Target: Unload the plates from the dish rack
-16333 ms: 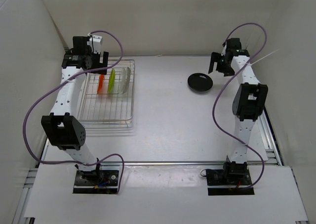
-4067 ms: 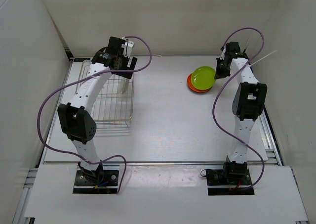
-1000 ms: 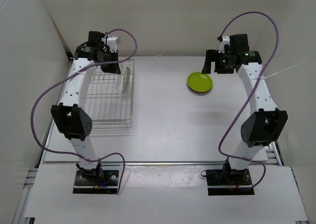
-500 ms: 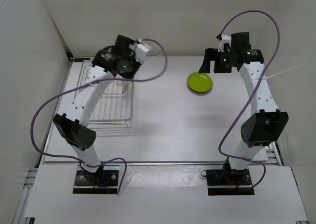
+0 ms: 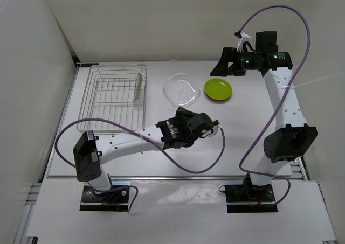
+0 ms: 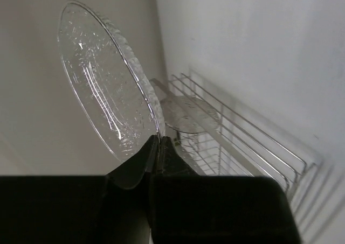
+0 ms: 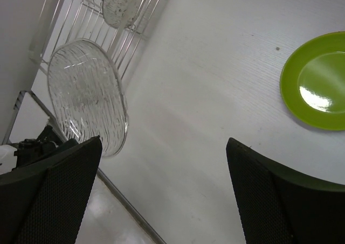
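Note:
My left gripper [image 5: 182,110] is shut on the rim of a clear plate [image 5: 182,89], which it holds tilted in the air over the middle of the table, between the dish rack [image 5: 110,130] and the plate stack. In the left wrist view the jaws [image 6: 157,139] pinch the clear plate [image 6: 102,93] at its lower edge. Another clear plate [image 5: 139,86] stands upright in the rack's right side. A lime green plate [image 5: 218,88] lies on an orange-red one whose rim [image 5: 214,99] just shows. My right gripper [image 5: 223,66] hangs open above the table behind the green plate [image 7: 318,79], holding nothing.
White walls close in the table at the back and both sides. The left arm's purple cable [image 5: 194,166] loops over the near part of the table. A metal rail [image 5: 178,178] runs along the table's front edge.
My left arm has swung from the rack out to the middle of the table, carrying a clear plate. The right gripper has lifted and turned markedly above the green plate.

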